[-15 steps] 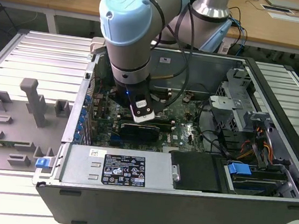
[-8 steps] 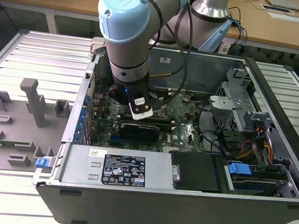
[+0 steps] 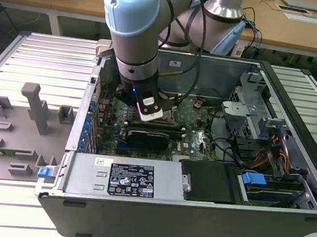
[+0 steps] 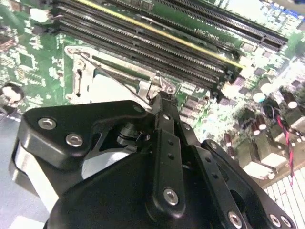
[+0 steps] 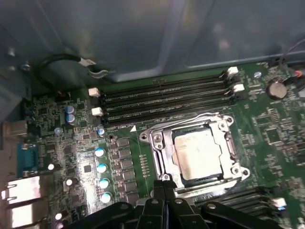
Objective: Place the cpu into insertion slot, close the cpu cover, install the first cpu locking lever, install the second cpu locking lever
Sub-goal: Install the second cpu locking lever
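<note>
The black metal pincer [image 5: 164,188], fingers clenched together, hangs at the near edge of the thin square silver metal cpu cover [image 5: 159,150], which lies closed over the pale silver-beige square cpu [image 5: 198,153]; beyond run long black memory slots [image 5: 162,98].

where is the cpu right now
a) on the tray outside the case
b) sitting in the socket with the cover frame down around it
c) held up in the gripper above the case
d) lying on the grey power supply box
b: in the first wrist view the cpu lies in the socket, the cpu cover framing it.
</note>
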